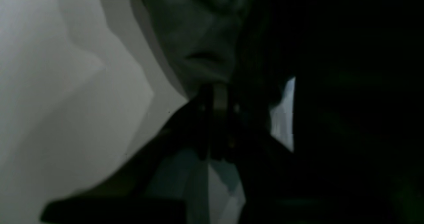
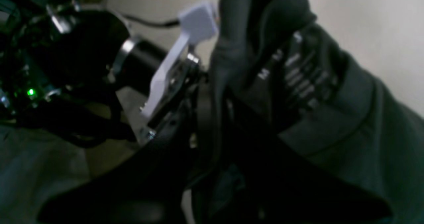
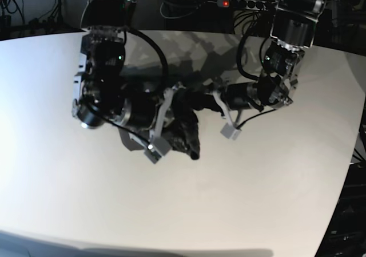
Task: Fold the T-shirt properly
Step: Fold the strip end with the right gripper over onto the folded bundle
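Observation:
The dark grey T-shirt [image 3: 186, 132] hangs bunched in a crumpled lump between my two arms, over the middle of the white table [image 3: 257, 188]. In the base view my right gripper [image 3: 178, 99] reaches in from the left and my left gripper [image 3: 200, 101] from the right, close together at the top of the bunch. The left wrist view is dark: the left gripper [image 1: 216, 93] is shut on a fold of the T-shirt [image 1: 195, 35]. In the right wrist view the right gripper [image 2: 207, 94] is shut on the T-shirt [image 2: 347, 118] beside its dark label patch [image 2: 298, 71].
The other arm's white camera mount [image 2: 185, 51] and black wrist [image 2: 142, 60] sit right beside the cloth. A second white mount [image 3: 157, 132] juts out by the bunch. Cables and a power strip [image 3: 251, 3] lie beyond the table's far edge.

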Controlling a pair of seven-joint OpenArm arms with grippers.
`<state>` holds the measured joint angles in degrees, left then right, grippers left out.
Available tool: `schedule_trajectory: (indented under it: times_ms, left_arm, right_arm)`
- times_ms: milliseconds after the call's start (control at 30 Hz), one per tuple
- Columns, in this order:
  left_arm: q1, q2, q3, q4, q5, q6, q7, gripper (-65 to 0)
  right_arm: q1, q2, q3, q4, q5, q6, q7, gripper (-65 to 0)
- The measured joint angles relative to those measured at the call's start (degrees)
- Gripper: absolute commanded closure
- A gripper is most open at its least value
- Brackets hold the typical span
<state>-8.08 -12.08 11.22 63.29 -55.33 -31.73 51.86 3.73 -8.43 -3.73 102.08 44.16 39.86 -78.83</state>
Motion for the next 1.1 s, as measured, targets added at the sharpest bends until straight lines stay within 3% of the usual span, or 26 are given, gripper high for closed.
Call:
schedule_trajectory:
  times_ms: [133,367,667,1100]
  left_arm:
    - [0.37,0.0,-0.07,0.17,0.04,-0.02,-0.2,-2.2]
    - [0.61,-0.09,-0.15,0.2,-0.17,-0.39,-0.24,-2.2]
    - [0.63,-0.09,-0.15,0.2,-0.2,-0.39,-0.22,-2.2]
    - [1.29,-0.13,-0.2,0.42,-0.17,-0.63,-0.85,-2.2]
  right_arm:
    - [0.13,0.55,-0.07,-0.26,0.0,0.0,-0.04,-0.7]
    - [2.1,4.94,-0.15,-8.24,-0.07,0.0,2.84,-0.7]
    - [2.58,6.03,-6.27,-9.25,-0.07,0.0,7.15,-0.7]
    - [4.94,8.76,-6.8,-9.38,-0.04,0.0,7.61,-0.7]
